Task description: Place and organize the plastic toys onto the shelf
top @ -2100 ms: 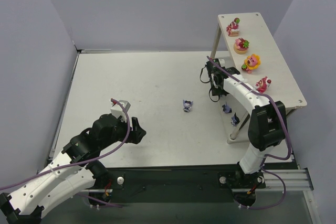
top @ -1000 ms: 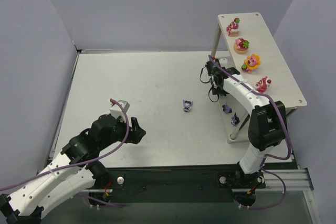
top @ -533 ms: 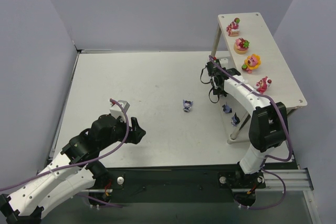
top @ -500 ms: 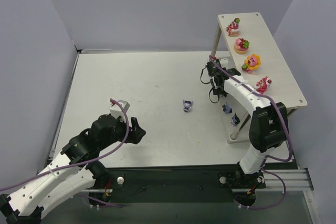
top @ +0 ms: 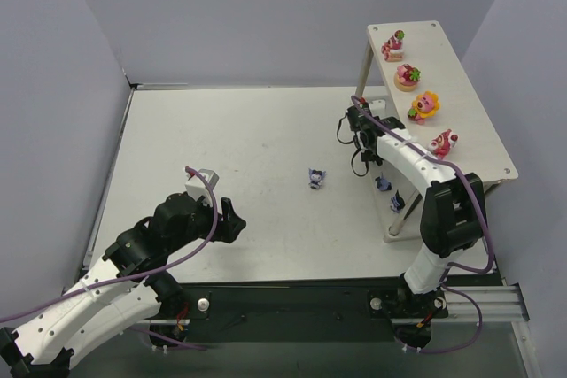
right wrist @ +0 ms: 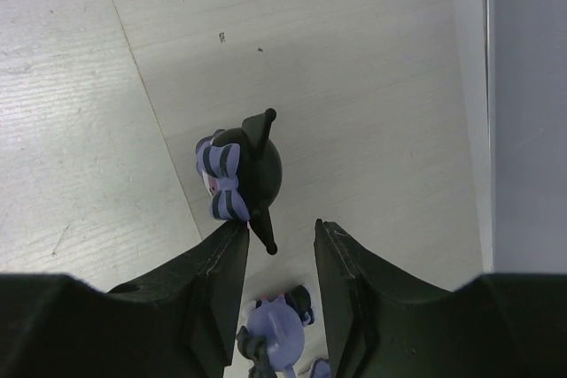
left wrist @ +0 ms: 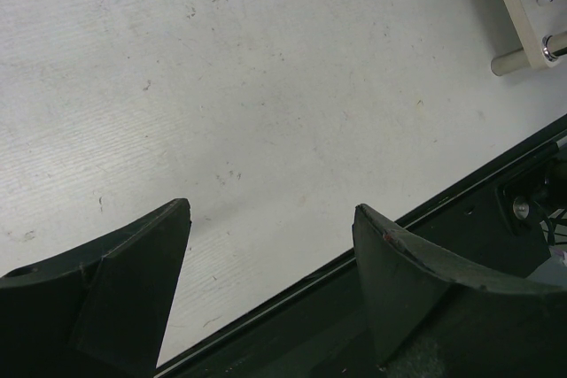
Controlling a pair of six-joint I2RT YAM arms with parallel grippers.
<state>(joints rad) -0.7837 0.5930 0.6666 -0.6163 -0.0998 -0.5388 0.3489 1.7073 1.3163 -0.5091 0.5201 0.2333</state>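
On the shelf's [top: 469, 130] lower board [right wrist: 354, 86], a black figurine with a striped purple bow [right wrist: 239, 174] stands just beyond the tips of the right gripper [right wrist: 279, 236]. One of its pointed ears reaches into the gap between the two fingers, which are parted narrowly and hold nothing. A purple figurine [right wrist: 279, 320] shows lower in the same gap, beneath the fingers, on the same board. In the overhead view another dark toy [top: 396, 203] stands on that board nearer the arm bases. The top board carries four bright toys in a row from far to near: a pink cake-slice toy [top: 392, 44], a round strawberry tart toy [top: 407, 76], a yellow-and-pink flower toy [top: 425, 104] and a pink-and-white cake toy [top: 444, 141]. One loose dark toy [top: 316, 178] lies on the white tabletop [top: 221, 130], left of the shelf and apart from it. The left gripper [left wrist: 270, 210] hangs over the near-left tabletop with its fingers spread wide and nothing between them.
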